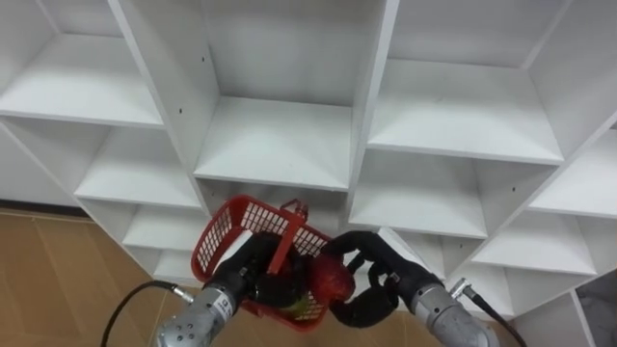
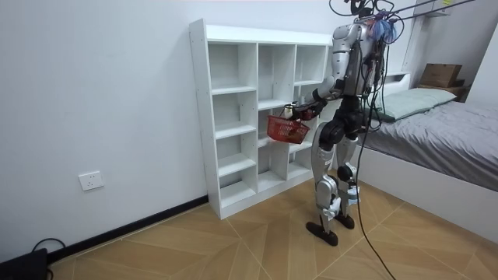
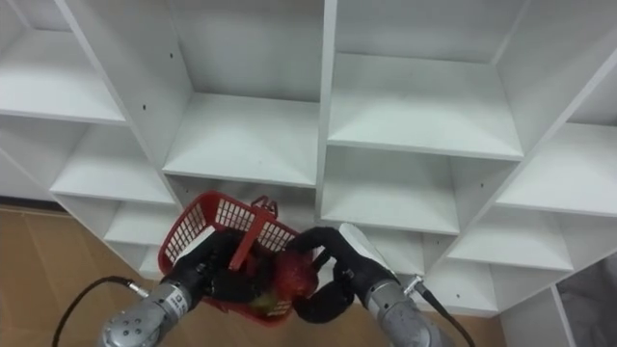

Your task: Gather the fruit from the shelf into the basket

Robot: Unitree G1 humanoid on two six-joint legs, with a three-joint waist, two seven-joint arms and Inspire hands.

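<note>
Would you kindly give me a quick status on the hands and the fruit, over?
Left hand shut on red plastic mesh basket. Right hand shut on round red fruit, at the basket's rim. White shelf unit ahead; nothing in the way.

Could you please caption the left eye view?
Left hand holds a red basket, right hand a red fruit at its edge, facing white shelves.

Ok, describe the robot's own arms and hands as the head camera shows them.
The left robot hand and right robot hand are alike: matte black, with slender fingers. Behind each wrist runs a round, silver-grey metal forearm. A thin black cable loops out beside the left forearm, and another trails from a small metal connector on the right forearm.
</note>
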